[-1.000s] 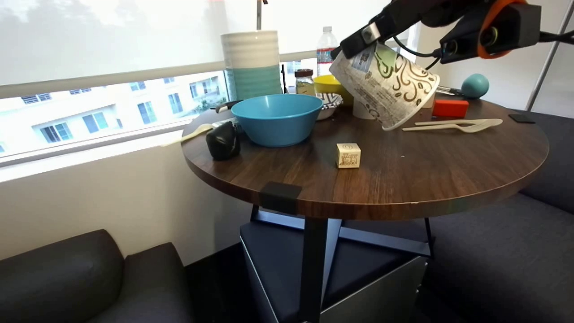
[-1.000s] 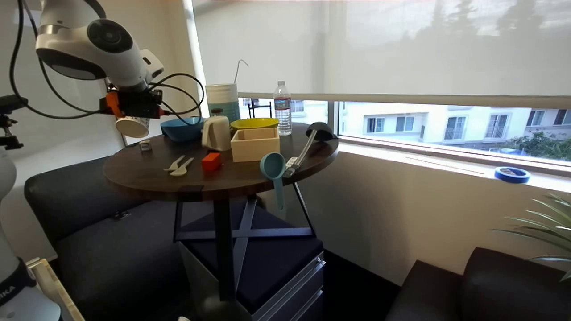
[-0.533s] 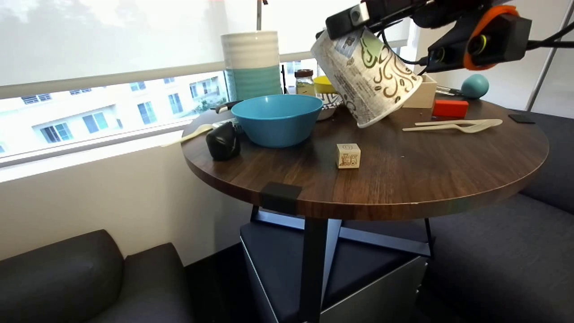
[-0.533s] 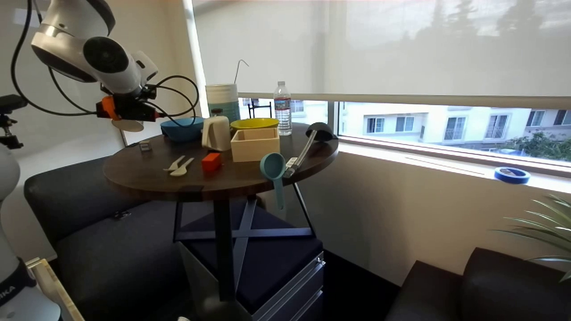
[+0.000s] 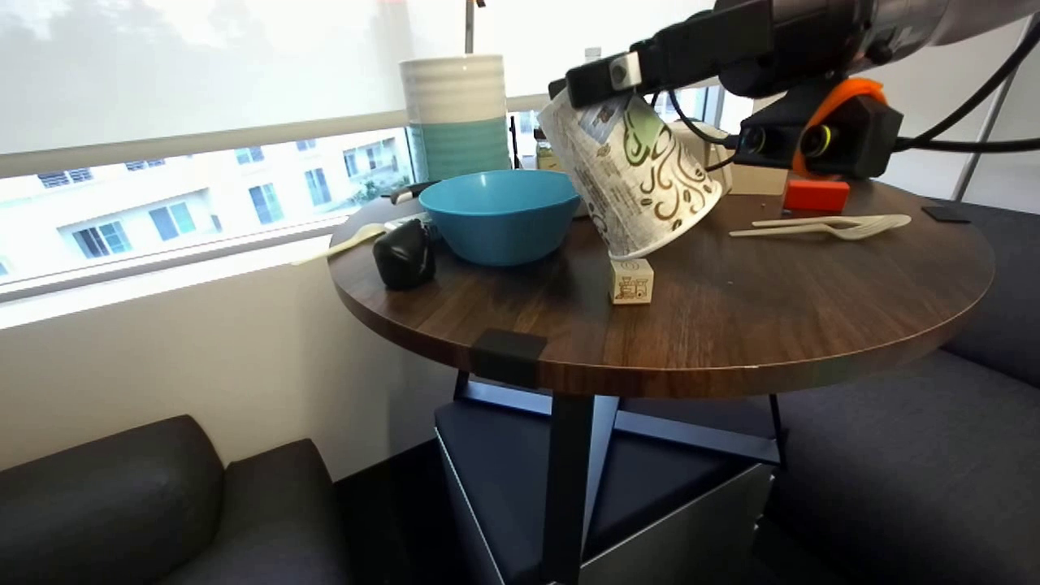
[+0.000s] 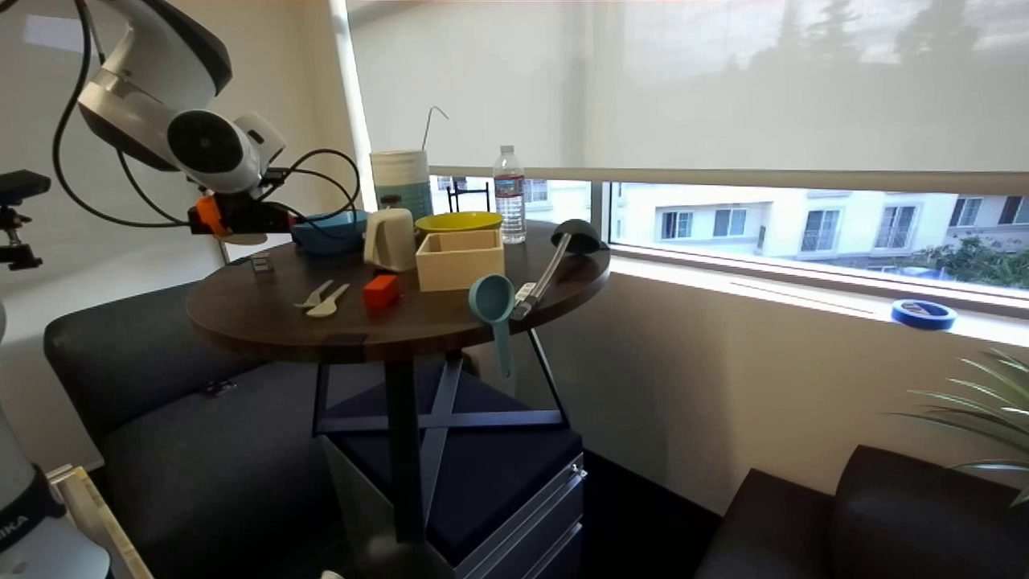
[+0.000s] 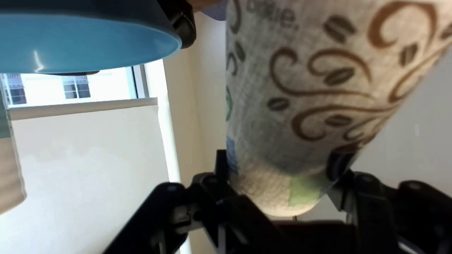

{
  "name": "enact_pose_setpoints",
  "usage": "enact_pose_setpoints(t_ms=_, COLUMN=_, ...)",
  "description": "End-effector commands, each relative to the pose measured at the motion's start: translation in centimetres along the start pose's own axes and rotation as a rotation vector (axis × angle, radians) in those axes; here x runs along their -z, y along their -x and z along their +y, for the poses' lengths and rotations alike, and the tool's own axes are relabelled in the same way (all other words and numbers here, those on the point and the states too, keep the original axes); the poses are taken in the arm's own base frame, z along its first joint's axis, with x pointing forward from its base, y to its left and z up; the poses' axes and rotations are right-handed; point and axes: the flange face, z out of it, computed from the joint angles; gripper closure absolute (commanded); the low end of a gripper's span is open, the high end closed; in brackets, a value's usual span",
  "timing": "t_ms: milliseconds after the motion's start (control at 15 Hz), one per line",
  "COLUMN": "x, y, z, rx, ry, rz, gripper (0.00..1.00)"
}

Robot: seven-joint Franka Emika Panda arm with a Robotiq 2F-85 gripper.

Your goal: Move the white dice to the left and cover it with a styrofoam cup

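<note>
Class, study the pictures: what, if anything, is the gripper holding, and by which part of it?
The gripper holds the styrofoam cup by its narrow base end, with the wide rim tilted downward.

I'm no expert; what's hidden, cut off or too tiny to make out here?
Water bottle: in an exterior view, the gripper and styrofoam cup hide all but its top.
Styrofoam cup: in the wrist view, cut off by the top edge.
Blue bowl: wrist view, cut off by top and left edges.
White dice: in an exterior view, markings too small to read.

One patterned cup, one pale cube, one bottle, three pale utensils.
</note>
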Motion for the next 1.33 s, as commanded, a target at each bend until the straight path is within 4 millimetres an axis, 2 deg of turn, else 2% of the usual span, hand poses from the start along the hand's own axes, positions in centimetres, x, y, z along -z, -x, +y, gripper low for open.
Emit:
enact_pose_setpoints(t_ms=0, x=-1.5, y=1.1, z=0.6, rx=0.041, ry=0.003, rz=0.011, gripper=0.60)
enact_pose_setpoints(t_ms=400, x=-1.1, y=2.7, z=1.1, rx=0.083, ry=0.001, rz=-0.012, gripper=0.60)
enact_pose_setpoints(t_ms=733, x=-1.1, y=3.3, z=1.0, rx=0.096, ry=-0.034, rz=0.048, gripper=0.60)
enact_pose_setpoints(t_ms=1000, x=-0.6, y=4.6, z=1.0, rx=0.078, ry=-0.065, rz=0.090, gripper=0.60)
enact_pose_setpoints(t_ms=1267, x=-0.1, y=5.4, z=1.8, rx=0.079, ry=-0.066, rz=0.143, gripper=0.60)
